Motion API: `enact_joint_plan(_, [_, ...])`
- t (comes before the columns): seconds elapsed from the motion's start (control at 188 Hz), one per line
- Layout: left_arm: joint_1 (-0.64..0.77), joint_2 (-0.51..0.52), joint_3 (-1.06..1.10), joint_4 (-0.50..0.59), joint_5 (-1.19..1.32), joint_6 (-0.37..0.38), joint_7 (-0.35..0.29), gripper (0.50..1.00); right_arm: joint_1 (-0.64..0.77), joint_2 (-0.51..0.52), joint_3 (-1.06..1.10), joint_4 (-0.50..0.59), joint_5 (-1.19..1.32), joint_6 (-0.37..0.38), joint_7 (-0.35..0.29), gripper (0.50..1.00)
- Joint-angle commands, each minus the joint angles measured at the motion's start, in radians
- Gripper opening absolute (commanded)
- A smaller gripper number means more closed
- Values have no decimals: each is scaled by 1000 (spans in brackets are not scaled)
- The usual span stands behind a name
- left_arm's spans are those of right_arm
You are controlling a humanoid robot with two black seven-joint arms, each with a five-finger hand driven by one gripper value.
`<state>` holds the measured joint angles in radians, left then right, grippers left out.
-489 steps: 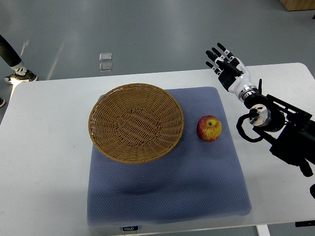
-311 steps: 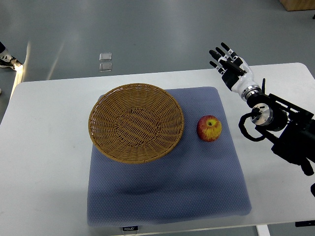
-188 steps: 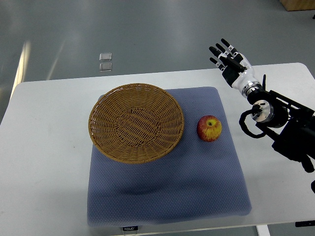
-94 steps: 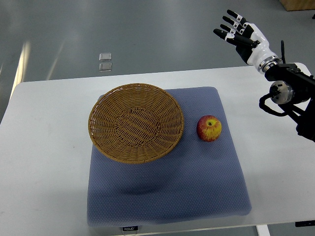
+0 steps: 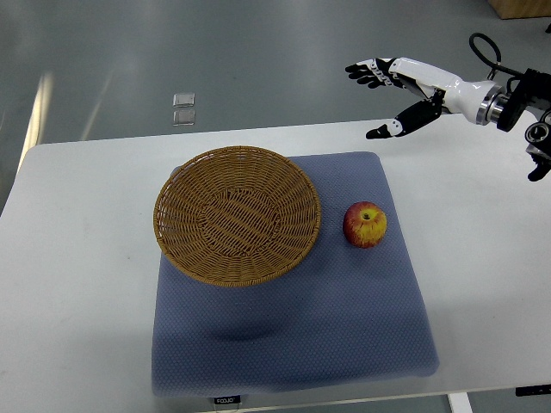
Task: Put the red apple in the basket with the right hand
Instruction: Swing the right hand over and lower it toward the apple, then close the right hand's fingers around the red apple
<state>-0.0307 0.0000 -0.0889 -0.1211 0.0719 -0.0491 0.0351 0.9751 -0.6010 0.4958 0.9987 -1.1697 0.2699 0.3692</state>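
A red apple with a yellow patch sits on the blue mat, just right of the woven wicker basket. The basket holds nothing. My right hand hovers high above the table's far edge, up and to the right of the apple, well apart from it. Its fingers are spread and the thumb points left, with nothing held. The black forearm reaches in from the right edge.
The white table carries the mat, which hangs to the front edge. Two small clear squares lie on the grey floor beyond the table. A wooden corner shows at the top right.
My right hand has lifted from beside the mat's right corner, swung up and away, then turned so its fingers point left over the far edge. The apple and basket have stayed put.
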Motion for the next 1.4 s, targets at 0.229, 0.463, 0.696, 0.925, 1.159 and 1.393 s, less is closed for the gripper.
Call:
enact_joint_plan(0.229, [0, 0, 0, 0, 0, 0, 0, 1000, 103, -80, -157, 113, -291, 77, 25, 915])
enact_joint_plan(0.463, [0, 0, 0, 0, 0, 0, 0, 1000, 169, -95, -298, 192, -393, 117, 65, 915])
enact_joint_plan(0.696, [0, 0, 0, 0, 0, 0, 0, 1000, 155, -62, -353, 192, -501, 48, 62, 915])
enact_joint_plan(0.925, [0, 0, 0, 0, -1, 0, 0, 1000, 137, -54, -382, 192, -510, 23, 62, 915])
enact_joint_plan(1.159, [0, 0, 0, 0, 0, 0, 0, 1000, 79, -17, -384, 172, -539, -40, 53, 915])
enact_joint_plan(1.393, [0, 0, 0, 0, 0, 0, 0, 1000, 62, -13, -384, 149, -554, -60, 51, 915])
